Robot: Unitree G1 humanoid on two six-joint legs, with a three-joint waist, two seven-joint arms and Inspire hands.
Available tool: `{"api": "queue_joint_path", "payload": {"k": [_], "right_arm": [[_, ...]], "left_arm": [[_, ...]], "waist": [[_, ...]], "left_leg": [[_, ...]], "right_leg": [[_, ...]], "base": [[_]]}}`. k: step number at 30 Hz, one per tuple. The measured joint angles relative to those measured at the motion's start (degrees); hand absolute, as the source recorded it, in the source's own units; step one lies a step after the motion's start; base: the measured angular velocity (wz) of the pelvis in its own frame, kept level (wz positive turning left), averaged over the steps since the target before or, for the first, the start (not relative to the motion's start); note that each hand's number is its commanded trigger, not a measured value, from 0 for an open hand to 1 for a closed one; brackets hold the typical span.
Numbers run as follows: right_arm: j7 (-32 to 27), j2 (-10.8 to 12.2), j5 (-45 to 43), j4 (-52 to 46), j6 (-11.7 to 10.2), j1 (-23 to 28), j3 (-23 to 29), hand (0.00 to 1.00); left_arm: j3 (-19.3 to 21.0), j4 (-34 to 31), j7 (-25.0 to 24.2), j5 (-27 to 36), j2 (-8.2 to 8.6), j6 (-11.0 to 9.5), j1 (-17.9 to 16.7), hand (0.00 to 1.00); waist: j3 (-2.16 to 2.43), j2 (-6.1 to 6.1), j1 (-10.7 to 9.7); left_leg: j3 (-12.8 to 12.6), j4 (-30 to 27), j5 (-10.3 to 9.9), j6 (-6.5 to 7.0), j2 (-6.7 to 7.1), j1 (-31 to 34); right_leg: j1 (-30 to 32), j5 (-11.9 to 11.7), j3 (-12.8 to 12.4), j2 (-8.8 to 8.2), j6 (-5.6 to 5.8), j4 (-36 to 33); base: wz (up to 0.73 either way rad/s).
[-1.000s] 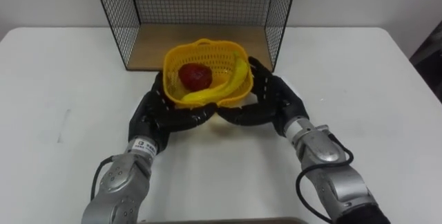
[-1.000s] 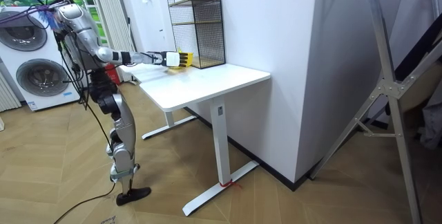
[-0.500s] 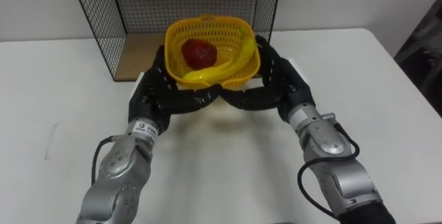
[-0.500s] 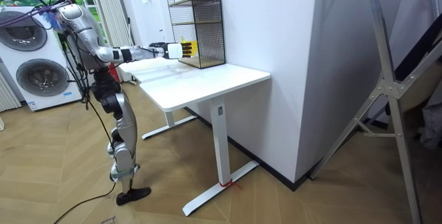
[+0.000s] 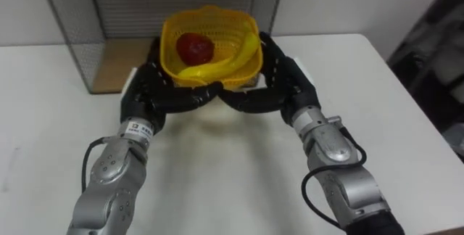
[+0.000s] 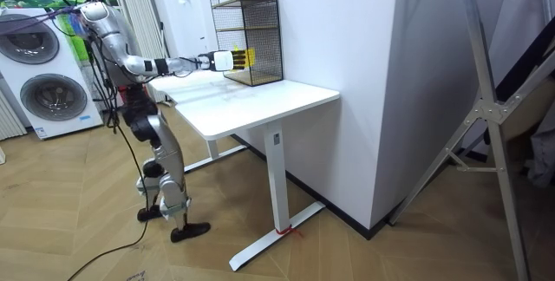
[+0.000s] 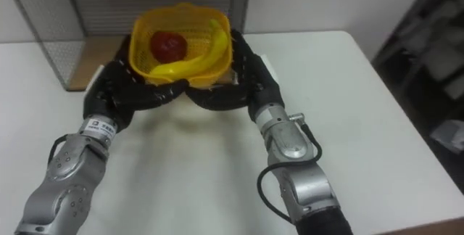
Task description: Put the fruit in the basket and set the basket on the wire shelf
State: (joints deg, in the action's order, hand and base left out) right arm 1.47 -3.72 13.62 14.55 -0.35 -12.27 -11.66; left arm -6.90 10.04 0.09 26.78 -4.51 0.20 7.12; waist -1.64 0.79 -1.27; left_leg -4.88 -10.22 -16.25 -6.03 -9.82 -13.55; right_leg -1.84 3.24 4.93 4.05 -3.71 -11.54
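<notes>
Left eye view: left robot hand (image 5: 154, 96), right robot hand (image 5: 281, 90) apparently cup basket (image 5: 212, 38).

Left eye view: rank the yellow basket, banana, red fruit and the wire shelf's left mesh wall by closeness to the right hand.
1. yellow basket: touching the right hand, which cups its right side.
2. banana: inside the basket, along its right side.
3. red fruit: inside the basket, on its left side.
4. wire shelf's left mesh wall: far left, behind the basket.
</notes>
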Motion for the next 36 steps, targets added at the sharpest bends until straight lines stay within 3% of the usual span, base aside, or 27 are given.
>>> {"api": "queue_joint_path", "payload": {"k": [1, 2, 3, 6, 7, 9, 11, 12, 14, 15, 17, 19, 20, 21, 22, 24, 29, 32, 36], "right_arm": [[0.0, 0.1, 0.1, 0.1, 0.0, 0.0, 0.5, 0.00], [0.2, 0.0, 0.1, 0.2, 0.0, 0.0, 1.2, 0.00], [0.5, -0.1, 0.7, 0.2, 0.0, 0.0, 1.2, 0.00], [0.6, 0.9, 1.4, 0.4, 0.0, 0.1, 0.6, 0.00], [0.7, 0.9, 1.3, 0.4, 0.0, 0.2, 0.5, 0.00], [1.4, 0.2, 2.0, 0.6, 0.0, 0.6, 0.3, 0.00], [1.6, -0.2, 2.5, 0.6, 0.0, 0.6, 0.2, 0.00], [1.6, -0.2, 2.9, 0.8, 0.0, 0.6, 0.0, 0.00], [1.8, 0.0, 3.7, 1.1, 0.0, 0.6, -0.7, 0.00], [1.9, -0.6, 3.9, 1.2, 0.0, 0.5, -0.6, 0.00], [1.9, -1.3, 4.0, 2.3, 0.0, 0.1, -0.2, 0.00], [2.2, -1.2, 4.1, 4.1, 0.0, -0.4, -0.2, 0.00], [2.5, -1.2, 4.2, 5.8, 0.1, -0.6, -0.2, 0.00], [2.9, -1.2, 4.1, 6.5, 0.1, -0.4, -0.3, 0.00], [3.2, -1.2, 4.1, 6.5, 0.1, -0.4, -0.5, 0.00], [3.7, -2.2, 4.5, 5.5, -0.8, 0.6, -0.5, 0.00], [2.2, -3.9, 6.1, 4.6, -1.1, 0.5, 0.6, 0.00], [2.0, -3.8, 7.0, 4.6, -1.1, -0.3, 2.1, 0.00], [0.2, -3.9, 8.1, 4.5, -1.1, -0.2, 2.2, 0.00]], "left_arm": [[-0.2, -0.1, 0.0, 0.0, 0.06, 0.0, 0.0, 0.00], [-0.7, -0.1, -0.1, 0.0, 0.51, 0.0, 0.0, 0.00], [-0.6, -0.1, -0.1, 0.3, 0.56, 0.0, 0.0, 0.00], [0.9, 0.0, -0.1, 0.4, 0.36, -0.4, 0.0, 0.00], [1.1, 0.0, -0.1, 0.2, 0.37, -0.4, 0.0, 0.00], [1.1, 0.2, -0.1, 0.2, 0.28, -0.4, -0.1, 0.00], [1.0, 0.2, -0.1, 0.6, 0.50, -0.5, -0.1, 0.00], [1.0, 0.7, -0.1, 0.6, 0.49, -0.6, -0.1, 0.00], [1.1, 1.7, -0.2, 0.5, 0.37, -0.6, -0.1, 0.00], [1.0, 1.8, -0.3, 0.5, 0.71, -0.6, -0.1, 0.00], [0.3, 2.3, -0.5, 0.6, 1.19, -0.6, -0.1, 0.00], [0.0, 2.5, -0.5, 0.6, 1.12, -0.5, -0.1, 0.00], [0.0, 2.6, -0.6, 0.6, 1.01, -0.5, -0.1, 0.00], [0.0, 2.7, -0.6, 0.6, 0.82, -0.5, -0.2, 0.00], [0.0, 2.6, -0.6, 0.6, 0.33, -0.5, -0.1, 0.00], [0.4, 2.7, -0.6, 0.7, -1.33, -0.5, -0.2, 0.00], [0.8, 2.5, -0.6, 1.1, -1.52, -0.5, -0.2, 0.00], [0.8, 2.5, -0.6, 1.7, -1.49, -0.5, 1.9, 0.00], [-0.2, 2.6, -0.6, 3.1, -1.80, -0.5, 2.3, 0.00]], "waist": [[-0.01, 0.03, -0.1], [0.19, 0.45, 0.2], [0.23, 0.71, 1.5], [0.28, 1.09, 4.1], [0.31, 1.31, 4.4], [0.19, 1.48, 5.3], [0.00, 0.77, 5.3], [-0.14, 0.56, 5.4], [-0.05, 0.71, 5.3], [-0.18, 1.03, 4.6], [-0.35, 1.23, 4.7], [-0.24, 1.00, 5.2], [-0.15, 1.01, 5.5], [0.44, 1.10, 6.2], [0.78, 1.25, 6.0], [0.94, 1.85, 4.2], [0.93, 1.89, 2.9], [-0.16, 2.53, 2.7], [-0.07, 3.19, 2.2]], "left_leg": [[-0.5, 0.5, 0.3, 0.83, 0.16, 1.0], [-1.6, -0.6, 0.6, 1.68, 0.85, 1.1], [-2.1, -2.2, 0.6, 1.72, 1.77, 1.5], [-2.8, -8.9, -0.1, 1.95, 2.43, 3.3], [-2.7, -11.1, -0.4, 1.96, 2.44, 4.0], [-2.0, -22.9, -0.8, 1.92, 2.35, 8.1], [-0.3, -31.0, -0.7, 2.01, 1.39, 10.8], [0.4, -35.0, 0.3, 2.37, 0.96, 12.2], [1.1, -38.2, 0.9, 2.87, 1.03, 14.2], [1.9, -37.0, -0.8, 3.85, 2.82, 16.6], [1.1, -32.2, -1.1, 4.18, 5.04, 20.7], [-0.2, -22.5, 0.8, 3.73, 6.04, 23.1], [0.1, -16.8, 4.1, 4.39, 6.61, 23.9], [0.3, -15.1, 7.3, 4.79, 6.72, 23.8], [0.3, -14.7, 8.1, 5.03, 6.83, 23.7], [0.0, -14.6, 10.0, 5.97, 7.46, 23.0], [-1.2, -15.3, 8.4, 7.25, 9.08, 22.9], [-1.1, -17.1, 7.0, 7.76, 9.92, 24.1], [-1.1, -17.5, 6.1, 8.35, 11.62, 24.1]], "right_leg": [[0.3, 0.3, -0.8, -0.14, 0.46, -0.6], [1.4, 1.6, -1.0, -0.68, 1.83, -2.6], [2.1, 2.5, 0.2, -0.99, 2.11, -4.4], [1.7, 4.6, 4.6, -2.55, 0.82, -6.4], [1.6, 5.6, 4.6, -3.00, 0.73, -7.1], [2.3, 9.0, 4.5, -3.91, 0.11, -11.5], [2.5, 11.5, 4.3, -3.71, -0.50, -15.0], [1.9, 12.8, 4.1, -3.36, -1.10, -16.7], [1.3, 14.1, 4.0, -3.39, -2.08, -17.4], [1.3, 14.3, 3.5, -3.62, -2.19, -17.1], [1.7, 14.4, 2.2, -4.21, -2.04, -17.0], [1.9, 14.5, 1.8, -4.26, -2.25, -17.1], [2.0, 15.0, 1.8, -4.27, -2.29, -17.2], [1.9, 15.4, 1.0, -4.03, -1.50, -17.2], [1.9, 15.5, 1.0, -4.02, -1.20, -17.2], [1.4, 16.1, 1.5, -4.65, -0.70, -17.0], [1.1, 17.7, 0.9, -6.70, 0.62, -17.2], [1.5, 19.1, 1.6, -7.41, 0.88, -19.1], [2.0, 21.1, 2.5, -9.47, 1.58, -22.4]], "base": [[0.34], [0.11], [-0.08], [-0.27], [-0.06], [0.02], [0.03], [0.00], [0.15], [0.31], [0.01], [-0.30], [-0.42], [-0.37], [-0.20], [-0.05], [0.00], [0.11], [0.19]]}}
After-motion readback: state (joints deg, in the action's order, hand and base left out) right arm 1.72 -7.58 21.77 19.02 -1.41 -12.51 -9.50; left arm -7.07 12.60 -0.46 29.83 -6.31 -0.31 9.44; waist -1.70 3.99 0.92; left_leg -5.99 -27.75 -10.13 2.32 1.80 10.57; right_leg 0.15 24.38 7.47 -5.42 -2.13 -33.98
